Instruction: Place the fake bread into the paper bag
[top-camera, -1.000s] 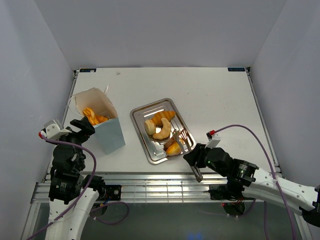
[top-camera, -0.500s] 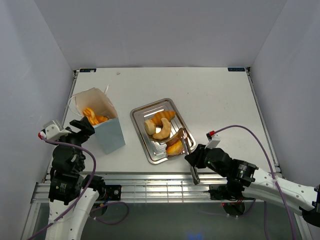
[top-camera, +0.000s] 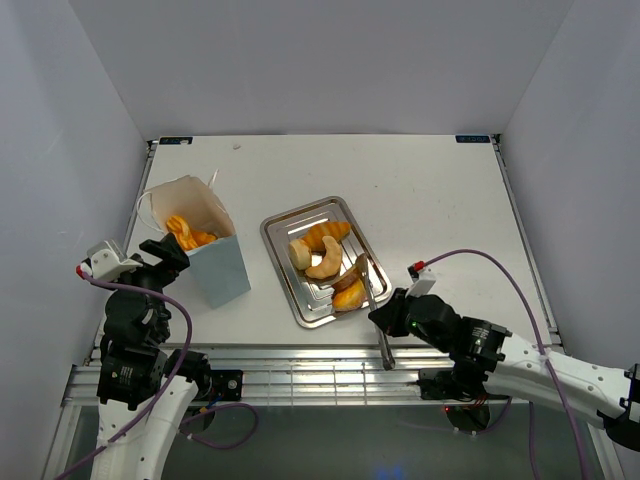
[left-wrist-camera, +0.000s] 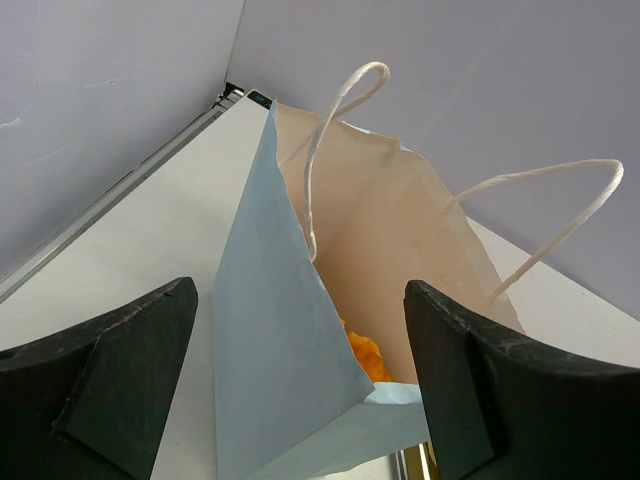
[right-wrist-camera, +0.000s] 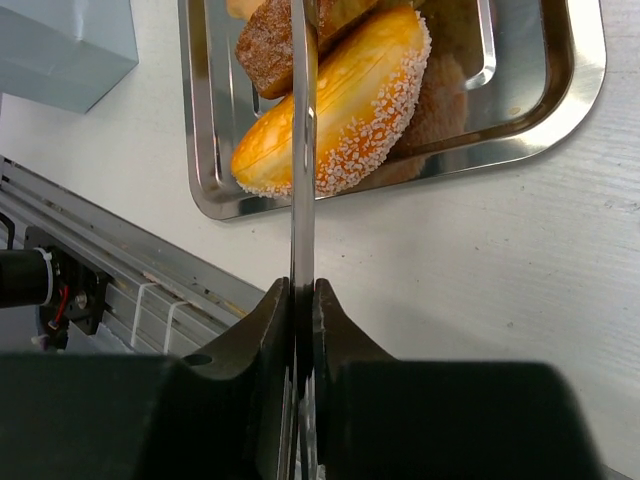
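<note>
1. The right arm has edged a little left and nearer since a second ago. The metal tongs (top-camera: 372, 305) it carries have swung with it, and their tips are over the near pastries.
2. The right gripper (right-wrist-camera: 297, 300) has its fingers clamped on the tongs, whose two blades are pressed flat together.
3. Most of the fake bread (top-camera: 325, 255) lies in the silver tray (top-camera: 318, 212) in the middle of the worktop (top-camera: 420, 200), with a sugared golden piece at the near end.
4. More orange pieces sit inside the paper bag (top-camera: 222, 270), which stands upright and open just left of the tray.
5. The left gripper (top-camera: 168, 252) is at the bag's near left corner with its fingers (left-wrist-camera: 130, 380) wide apart, both outside the bag.
</note>
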